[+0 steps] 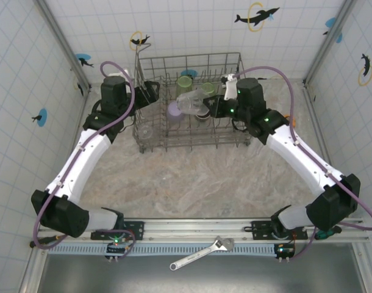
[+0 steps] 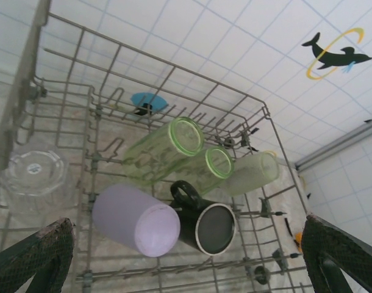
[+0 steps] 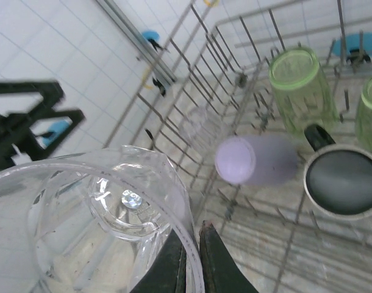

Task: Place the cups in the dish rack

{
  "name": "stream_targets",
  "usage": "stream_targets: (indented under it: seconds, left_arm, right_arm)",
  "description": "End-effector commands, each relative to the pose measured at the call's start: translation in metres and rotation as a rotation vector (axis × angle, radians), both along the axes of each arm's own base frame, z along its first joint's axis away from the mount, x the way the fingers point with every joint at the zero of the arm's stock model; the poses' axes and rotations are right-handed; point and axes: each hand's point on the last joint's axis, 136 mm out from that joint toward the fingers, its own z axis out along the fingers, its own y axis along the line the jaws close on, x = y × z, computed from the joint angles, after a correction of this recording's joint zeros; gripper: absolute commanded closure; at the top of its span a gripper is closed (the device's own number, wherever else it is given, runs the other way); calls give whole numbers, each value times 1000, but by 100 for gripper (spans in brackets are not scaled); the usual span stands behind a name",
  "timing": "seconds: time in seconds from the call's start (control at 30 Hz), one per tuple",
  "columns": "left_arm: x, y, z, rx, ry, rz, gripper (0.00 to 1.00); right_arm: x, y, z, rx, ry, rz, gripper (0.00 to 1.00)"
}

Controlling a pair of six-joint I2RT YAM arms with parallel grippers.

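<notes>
The right tool (image 3: 192,264) is pinched narrow on the rim of a clear cup (image 3: 94,213), one finger inside the wall and one outside. Seen from the top, this held cup lies tilted on its side over the middle of the rack (image 1: 232,61), its mouth toward the right tool and its base toward the left. I cannot tell whether it touches the tines.

The left tool (image 1: 152,93) stands wide open with nothing between its fingers (image 2: 39,256), at the left wall of the rack and facing into it.

The rack sits at the far side of the table (image 1: 192,177). Inside it, three green cups (image 2: 168,146) lean side by side toward the far end. Just nearer, a lavender cup (image 2: 134,220) lies tipped with its closed base toward the left wrist camera, and a black mug (image 2: 204,227) sits touching it on the right, handle toward the green cups. A second clear cup (image 2: 33,177) rests in the rack's near left corner, apart from the others.

A wrench (image 1: 202,252) lies on the near rail between the arm bases.
</notes>
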Motion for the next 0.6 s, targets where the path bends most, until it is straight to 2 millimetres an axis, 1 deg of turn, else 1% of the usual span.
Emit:
stream_targets:
  seconds: [0.0, 0.03, 0.13, 0.3, 0.43, 0.57]
  left_arm:
    - [5, -12, 16, -82, -30, -51, 2]
    - [6, -15, 16, -97, -27, -60, 2]
    - [8, -23, 16, -146, -24, -89, 2]
    - [12, -41, 22, -256, -22, -159, 2]
    - [14, -54, 28, -341, -9, -216, 2]
    - [15, -61, 27, -396, 8, -242, 3]
  right_arm:
    - [13, 7, 28, 172, -78, 43, 100]
    - [13, 9, 30, 209, -86, 72, 100]
    - [20, 7, 30, 274, -95, 82, 100]
    - [27, 6, 26, 354, -96, 100, 100]
    - [29, 5, 29, 434, -114, 124, 100]
    - [31, 6, 31, 484, -124, 133, 100]
